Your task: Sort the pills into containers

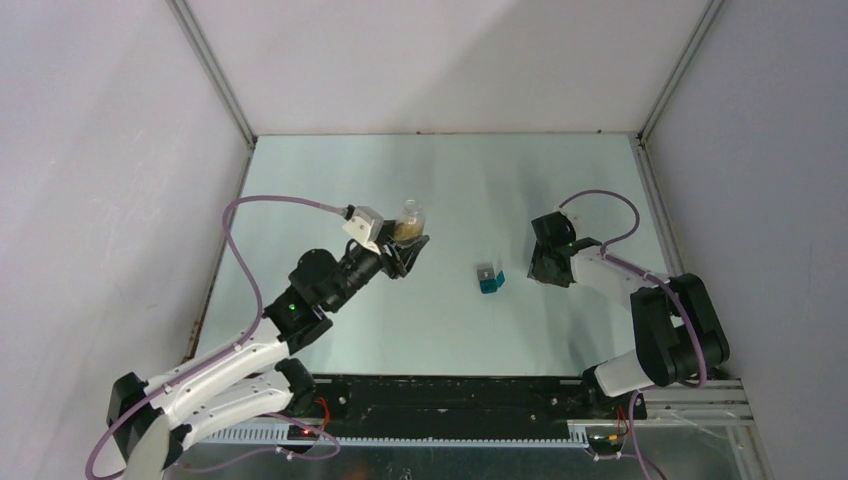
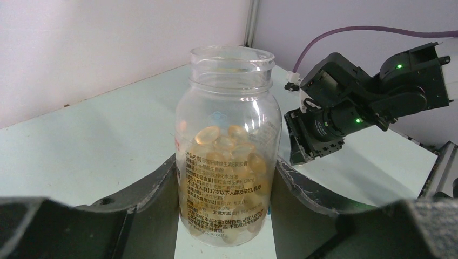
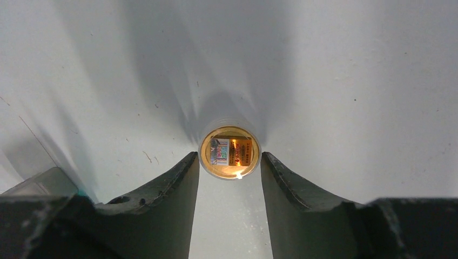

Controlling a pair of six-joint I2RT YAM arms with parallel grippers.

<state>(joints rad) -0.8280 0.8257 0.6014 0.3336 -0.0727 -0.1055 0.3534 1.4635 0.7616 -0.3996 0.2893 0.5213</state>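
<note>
Bottle [image 2: 227, 108]: clear, uncapped, upright, centre of left wrist view; printed label on the front.
Pills [image 2: 224, 143]: amber softgels inside the bottle, filling roughly the lower half.
Left gripper [image 1: 405, 248]: clamped on the bottle's lower body, one finger on each side; left of centre in top view, bottle poking out above the fingers.
Right gripper [image 3: 229, 164]: pointing down at the table [image 1: 450, 180], fingers part open on both sides of a small round cap [image 3: 229, 152].
Cap: closed top facing the camera, gold with a printed sticker; centre of right wrist view.
Teal case [image 1: 489, 279]: on the table, centre of top view, between the two grippers and touching neither; grey face up. Corner of it also at the lower left edge of right wrist view [image 3: 46, 183].
Right arm [image 2: 372, 91]: upper right of left wrist view, green LEDs lit.
</note>
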